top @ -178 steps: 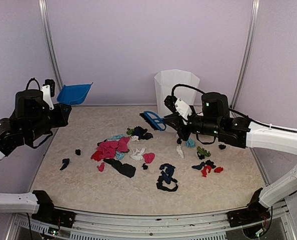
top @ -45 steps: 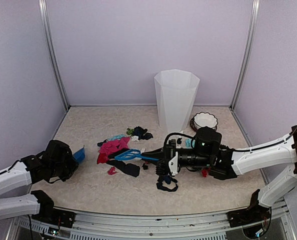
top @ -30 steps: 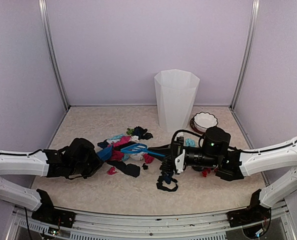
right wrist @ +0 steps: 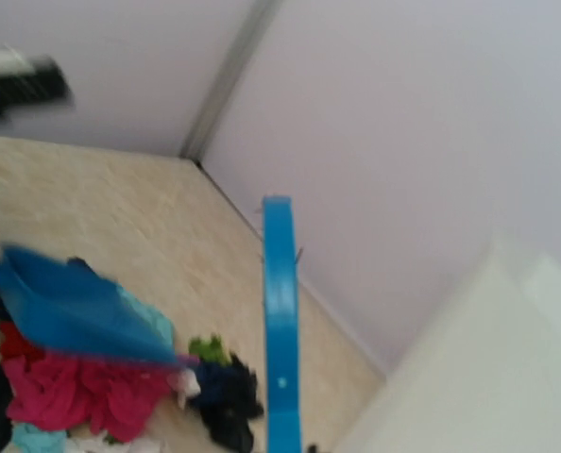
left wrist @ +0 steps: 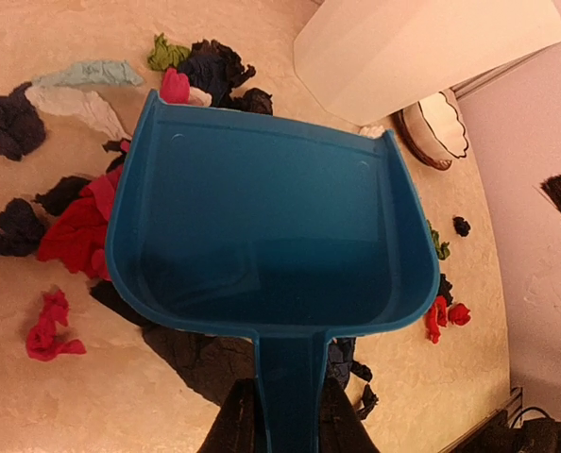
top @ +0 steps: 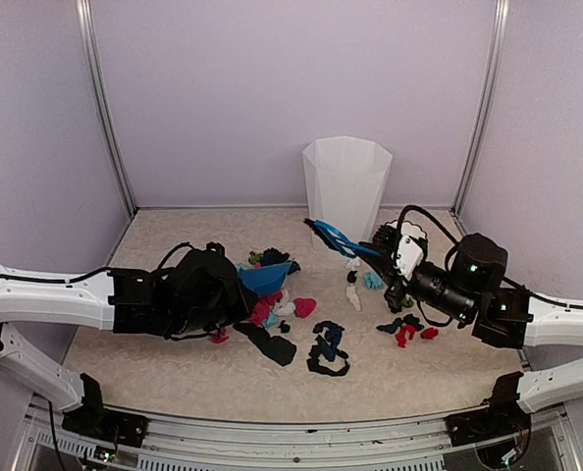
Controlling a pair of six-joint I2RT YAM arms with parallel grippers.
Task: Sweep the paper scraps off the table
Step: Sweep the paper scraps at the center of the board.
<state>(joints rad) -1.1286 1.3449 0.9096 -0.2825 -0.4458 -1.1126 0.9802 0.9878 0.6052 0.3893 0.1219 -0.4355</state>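
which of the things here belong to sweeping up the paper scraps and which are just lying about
Part of the job: paper scraps, table, blue dustpan, blue brush, and probably the white bin as the place to tip them.

Just lying about: white scalloped bowl beside the bin.

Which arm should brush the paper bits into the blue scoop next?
Right. The right gripper holds the brush, raised near the paper scraps. The left gripper is busy holding the empty dustpan at the pile.
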